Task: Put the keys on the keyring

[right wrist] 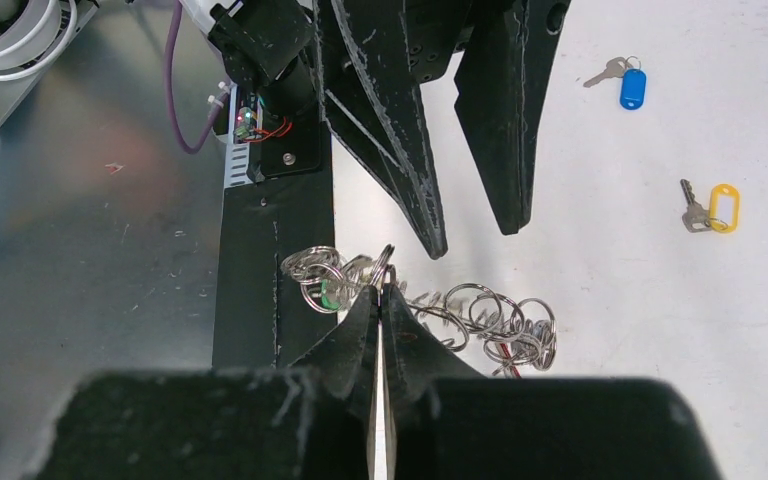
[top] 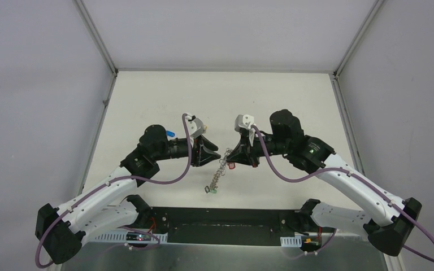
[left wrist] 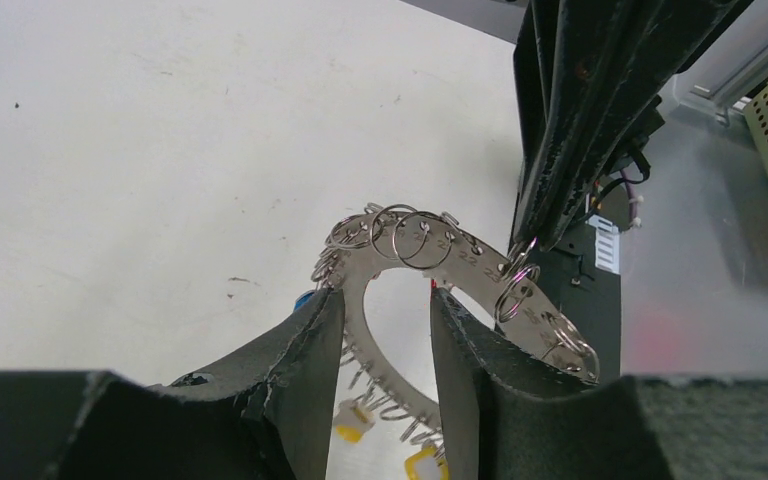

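Bent inward from either side of the keyring [top: 217,172]; right hand [right wrist: 380,282] pinching one small ring, left hand [left wrist: 388,300] spread alongside.

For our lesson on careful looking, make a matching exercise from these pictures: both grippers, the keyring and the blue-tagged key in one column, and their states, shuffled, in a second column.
Column one
1. left gripper
2. right gripper
3. keyring
4. blue-tagged key

Column two
A. lies loose on the table
B. shut on the keyring
C. jaws apart, gripping nothing
D. metal band strung with many small rings

Pairs: 1-C, 2-B, 3-D, 4-A
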`<state>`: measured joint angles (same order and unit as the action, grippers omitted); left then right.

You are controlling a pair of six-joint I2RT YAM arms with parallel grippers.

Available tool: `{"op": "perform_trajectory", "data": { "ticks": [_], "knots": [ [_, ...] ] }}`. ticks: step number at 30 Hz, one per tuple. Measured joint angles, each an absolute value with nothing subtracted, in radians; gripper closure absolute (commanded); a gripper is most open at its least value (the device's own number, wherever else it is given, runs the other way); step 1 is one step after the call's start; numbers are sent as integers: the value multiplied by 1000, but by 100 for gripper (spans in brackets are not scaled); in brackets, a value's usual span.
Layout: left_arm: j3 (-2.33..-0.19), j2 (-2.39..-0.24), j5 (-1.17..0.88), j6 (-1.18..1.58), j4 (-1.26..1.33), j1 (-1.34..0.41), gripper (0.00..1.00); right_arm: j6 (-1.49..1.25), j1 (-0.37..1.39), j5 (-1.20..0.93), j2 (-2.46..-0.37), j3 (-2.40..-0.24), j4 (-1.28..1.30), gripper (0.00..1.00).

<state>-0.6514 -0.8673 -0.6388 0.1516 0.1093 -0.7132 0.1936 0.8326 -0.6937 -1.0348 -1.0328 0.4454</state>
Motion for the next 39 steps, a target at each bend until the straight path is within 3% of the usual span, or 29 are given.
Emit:
{"op": "perform_trajectory", "data": {
  "ticks": [24, 39],
  "knots": [
    [-639, -829, -707, 117, 96, -820, 64, 194, 830, -696, -1018, -987, 394, 100],
    [-641, -756, -553, 86, 3, -852, 64, 134, 828, -649, -990, -977, 386, 100]
  ]
}}
